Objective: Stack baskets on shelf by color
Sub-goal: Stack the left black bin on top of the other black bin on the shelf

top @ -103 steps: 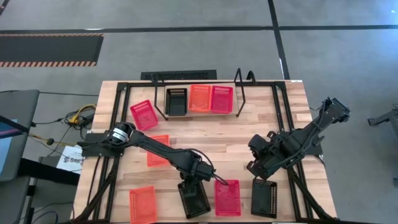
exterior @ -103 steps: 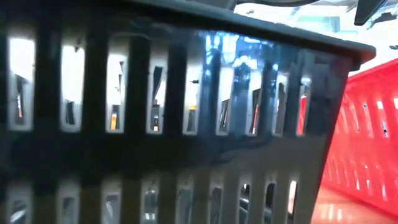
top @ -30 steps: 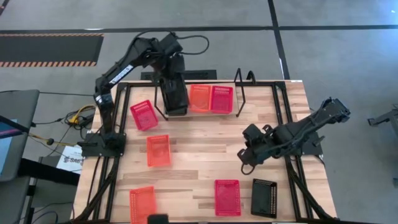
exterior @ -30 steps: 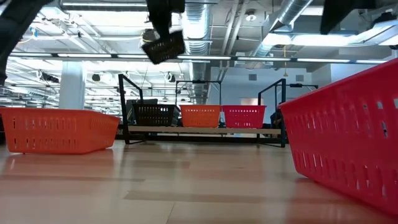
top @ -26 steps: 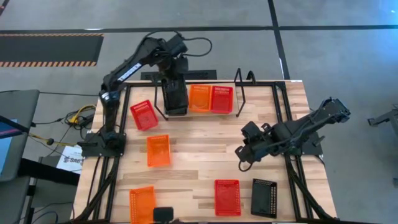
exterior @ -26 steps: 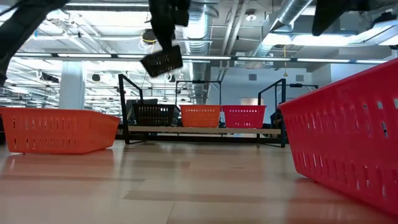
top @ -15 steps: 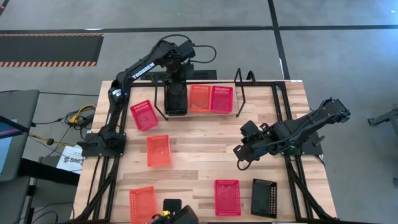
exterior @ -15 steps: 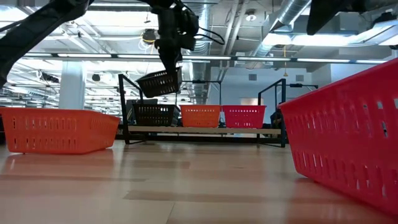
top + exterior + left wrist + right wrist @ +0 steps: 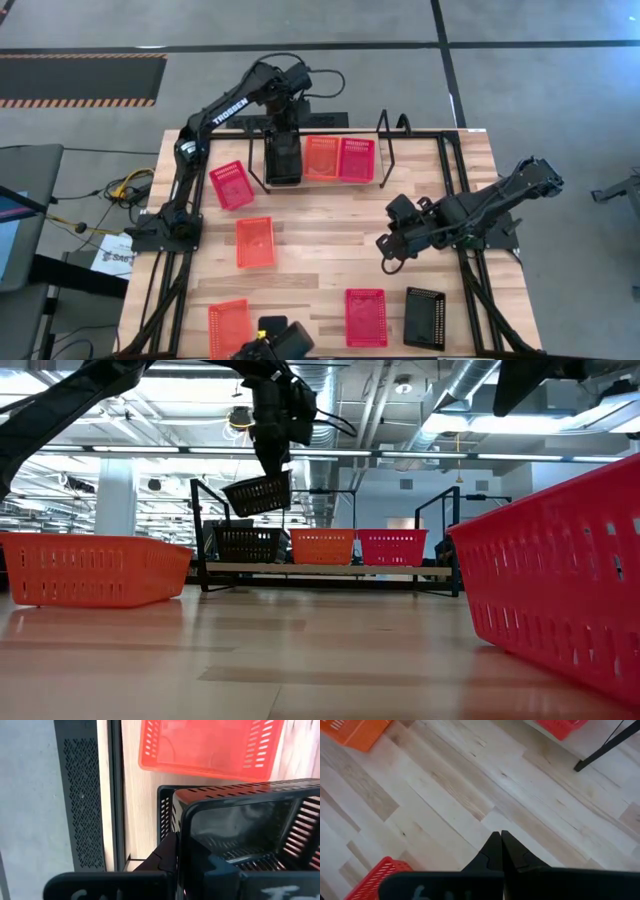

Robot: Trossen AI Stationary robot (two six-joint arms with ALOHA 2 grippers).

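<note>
Left gripper (image 9: 268,468): clamped on black basket (image 9: 257,493), tilted above shelf's (image 9: 330,568) black basket (image 9: 247,544) — colour match. Right gripper (image 9: 501,851): closed, empty, over worktop (image 9: 330,230).

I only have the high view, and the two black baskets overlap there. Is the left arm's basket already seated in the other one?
Observer: No. In the low view, the carried black basket hangs tilted, clear above the shelved black basket.
Operator: Where is it gripped?
Observer: The left wrist view shows the left gripper shut on one wall.
Operator: And the right gripper?
Observer: The right gripper is shut and empty, over bare tabletop.
</note>
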